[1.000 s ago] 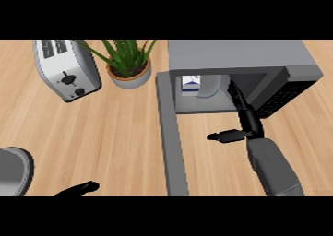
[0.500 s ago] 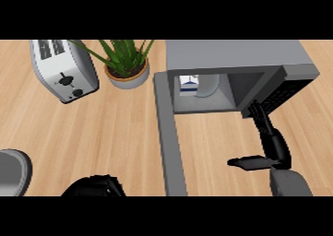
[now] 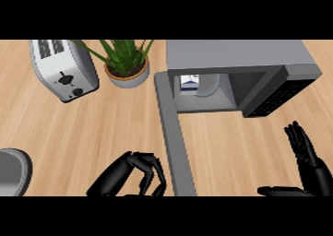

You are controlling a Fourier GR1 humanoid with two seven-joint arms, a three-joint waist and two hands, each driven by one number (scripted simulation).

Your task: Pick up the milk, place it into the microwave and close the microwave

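The milk carton (image 3: pixel 189 85) stands upright inside the microwave (image 3: pixel 237 57), toward the left of the cavity and partly hidden by the upper edge of the opening, with a pale rounded shape just to its right that cannot be identified. The microwave door (image 3: pixel 174 138) is open, swung out toward the lower edge of the view so that it shows as a long grey strip running down across the wooden counter (image 3: pixel 73 133). The control panel sits at the right of the opening, angled and dark. The left hand (image 3: pixel 131 177) is low in the view, just left of the door and close against its edge (contact cannot be confirmed); its fingers are curled downward and hold nothing. The right hand (image 3: pixel 310 168) shows at the lower right, well apart from the door and below the control panel, fingers straight and pointing upward, thumb stretched out to the left, holding nothing. A toaster (image 3: pixel 63 69) lies at the upper left, and a potted plant (image 3: pixel 128 69) stands between it and the microwave. A grey rounded object (image 3: pixel 8 170), cut off by the left edge, rests on the counter.
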